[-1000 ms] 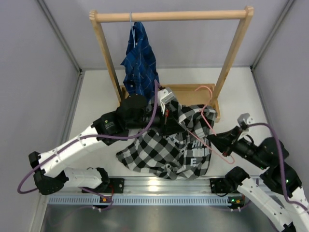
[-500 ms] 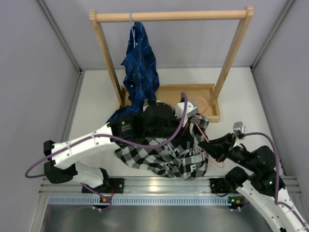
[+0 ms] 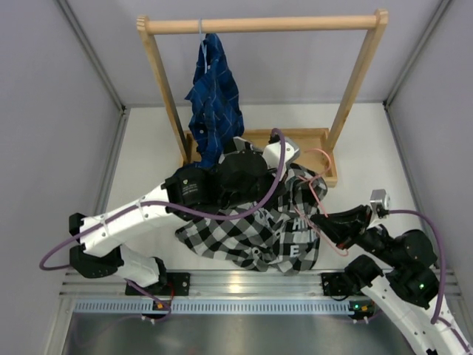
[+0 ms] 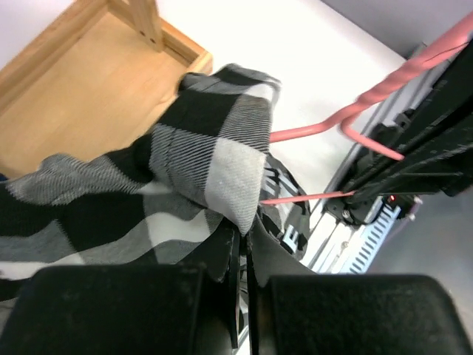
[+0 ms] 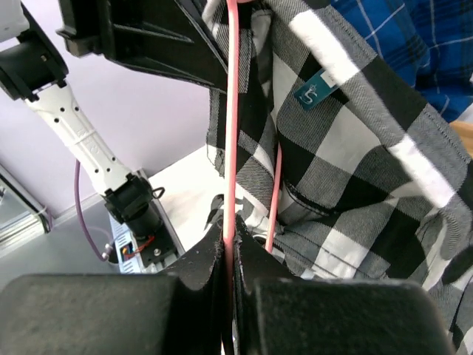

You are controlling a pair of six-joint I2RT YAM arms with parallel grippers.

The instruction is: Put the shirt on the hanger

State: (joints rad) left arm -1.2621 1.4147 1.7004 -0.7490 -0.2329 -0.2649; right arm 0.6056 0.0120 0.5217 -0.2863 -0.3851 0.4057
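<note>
We see the shirt point(image 3: 244, 233) bunched on the white surface point(image 3: 148, 148) at near centre. One checked fold is pinched tight in the left pincer point(image 4: 244, 250). At the shirt's right edge runs the pink hanger point(image 5: 231, 111), its wire clamped in the closed right pincer point(image 5: 230, 251). Beyond stands a wooden rack point(image 3: 259, 24) bearing a blue plaid shirt point(image 3: 214, 96).

Wooden garment rack point(image 3: 262, 25) stands at the table's point(image 3: 148, 148) far edge. Dark blue plaid shirt point(image 3: 213, 92) hangs on a pale hanger point(image 3: 201, 29) at the left end of its rail.
</note>
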